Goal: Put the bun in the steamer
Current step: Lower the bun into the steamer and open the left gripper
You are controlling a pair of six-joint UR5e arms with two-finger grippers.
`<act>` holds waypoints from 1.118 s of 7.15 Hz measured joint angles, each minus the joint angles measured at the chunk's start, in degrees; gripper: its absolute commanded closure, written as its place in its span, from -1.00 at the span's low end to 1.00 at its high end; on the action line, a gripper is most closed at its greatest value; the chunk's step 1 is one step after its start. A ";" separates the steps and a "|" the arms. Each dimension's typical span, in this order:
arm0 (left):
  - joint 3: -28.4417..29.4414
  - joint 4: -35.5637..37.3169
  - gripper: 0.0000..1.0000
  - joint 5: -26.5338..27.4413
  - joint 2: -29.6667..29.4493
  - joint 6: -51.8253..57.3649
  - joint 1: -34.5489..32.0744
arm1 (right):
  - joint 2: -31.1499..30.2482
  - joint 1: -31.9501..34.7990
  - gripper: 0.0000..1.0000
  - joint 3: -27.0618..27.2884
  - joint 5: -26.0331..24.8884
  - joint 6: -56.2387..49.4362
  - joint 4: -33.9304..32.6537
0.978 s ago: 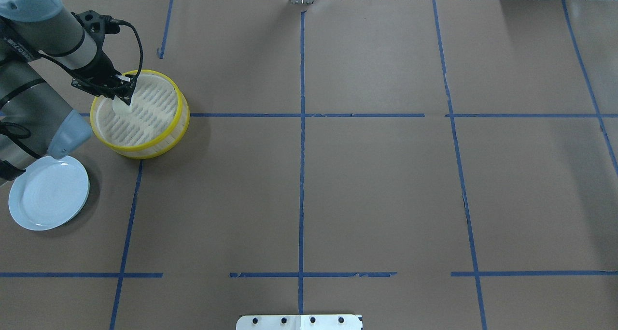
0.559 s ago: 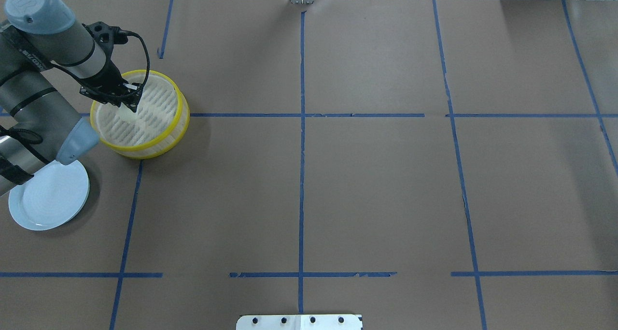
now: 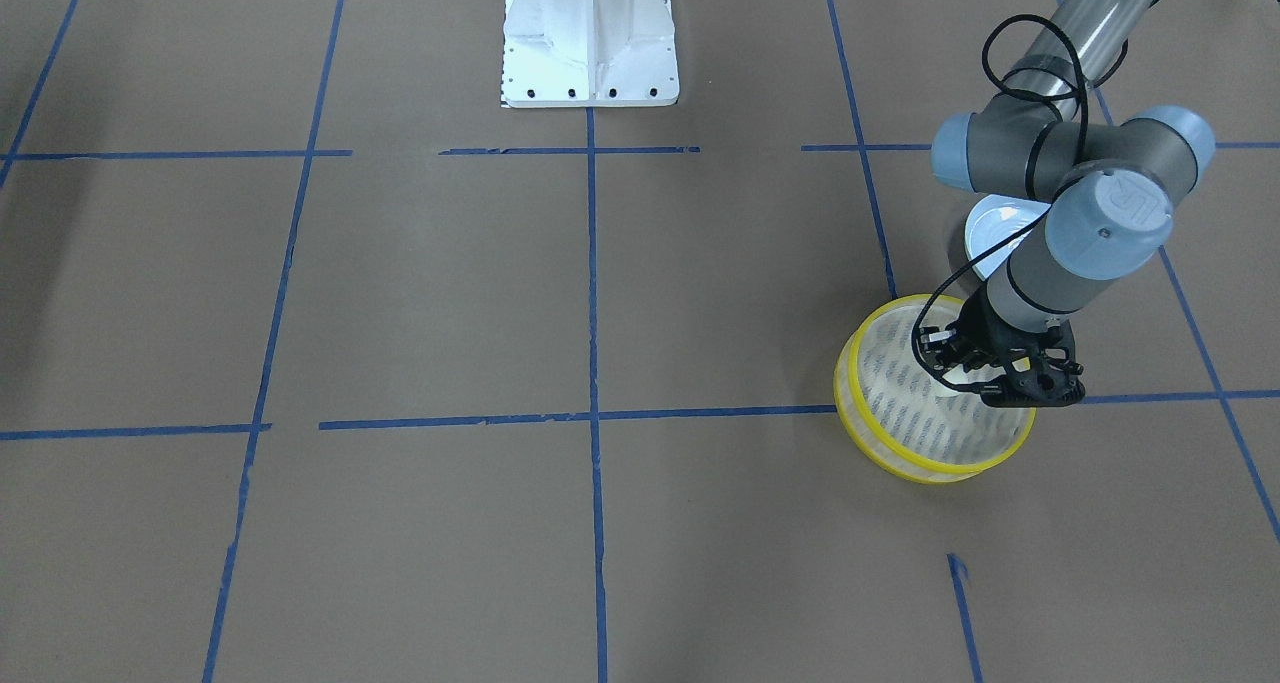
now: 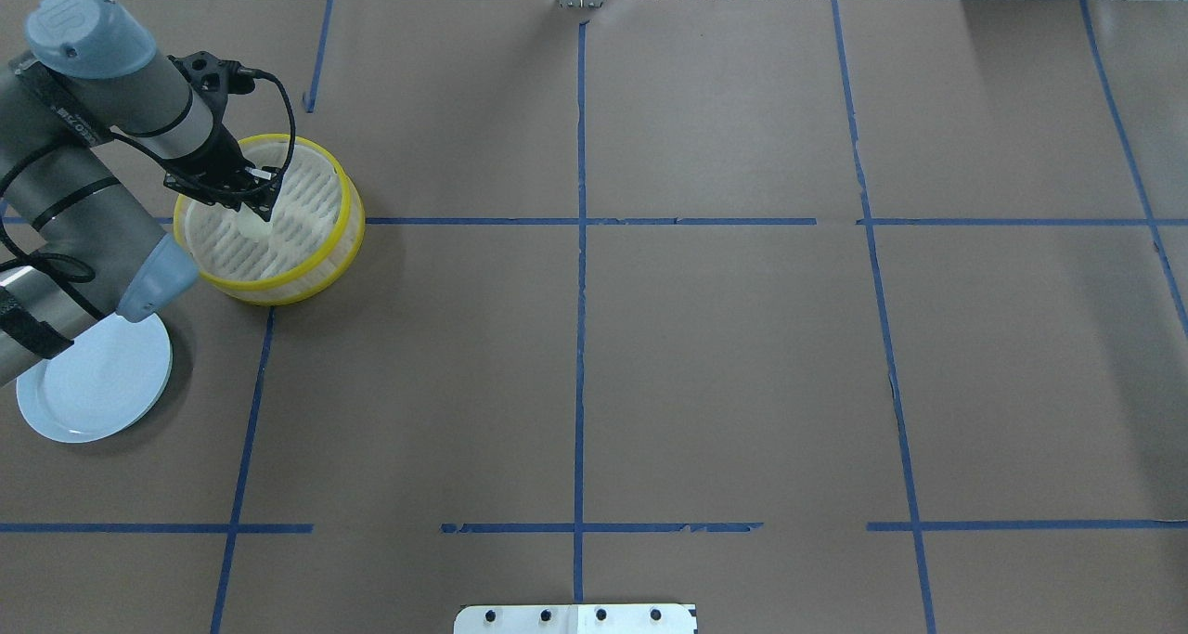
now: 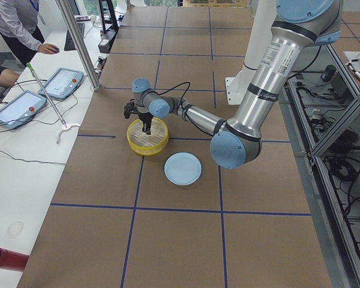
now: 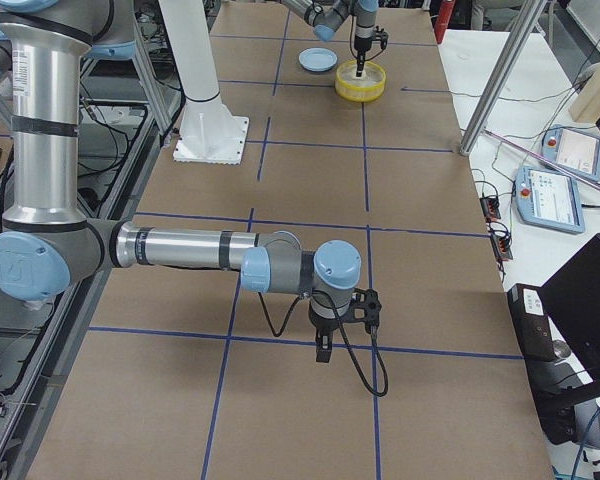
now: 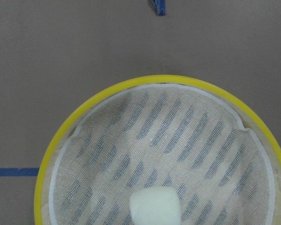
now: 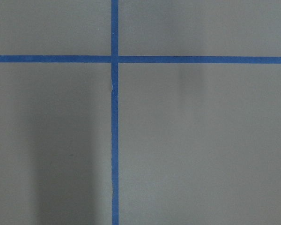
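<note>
Over the woven mesh lining of the round, yellow-rimmed steamer (image 7: pixel 164 80), the left gripper (image 4: pixel 260 209) pinches the smooth cream bun (image 7: pixel 154 206). Whether the right gripper (image 6: pixel 323 352) is open, I cannot tell.

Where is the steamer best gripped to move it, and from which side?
Take the steamer by its yellow rim from above, one finger inside the upright wall and one outside; it looks too wide to span. Choose the rim part away from the bun and the left gripper.

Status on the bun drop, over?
Left gripper holding bun inside steamer rim, not yet released. Right gripper far off over table, state unclear. No obstruction seen.
</note>
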 measured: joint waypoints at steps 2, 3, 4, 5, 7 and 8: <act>0.09 -0.03 0.33 0.00 -0.11 -0.09 0.31 | 0.00 0.01 -1.00 0.00 0.00 0.00 0.00; 0.11 -0.06 0.08 0.00 -0.11 -0.10 0.53 | 0.00 0.00 -1.00 0.00 0.00 0.00 0.00; 0.12 -0.09 0.01 0.00 -0.10 -0.10 0.75 | 0.00 0.00 -1.00 0.00 0.00 0.00 0.00; 0.18 -0.16 -0.27 0.00 -0.09 -0.10 1.02 | 0.00 0.01 -1.00 0.00 0.00 0.00 0.00; 0.86 -1.32 -0.83 0.00 -0.09 -0.02 1.21 | 0.00 0.01 -1.00 0.00 0.00 0.00 0.00; 1.10 -1.80 -1.00 0.00 -0.09 0.09 1.24 | 0.00 0.01 -1.00 0.00 0.00 0.00 0.00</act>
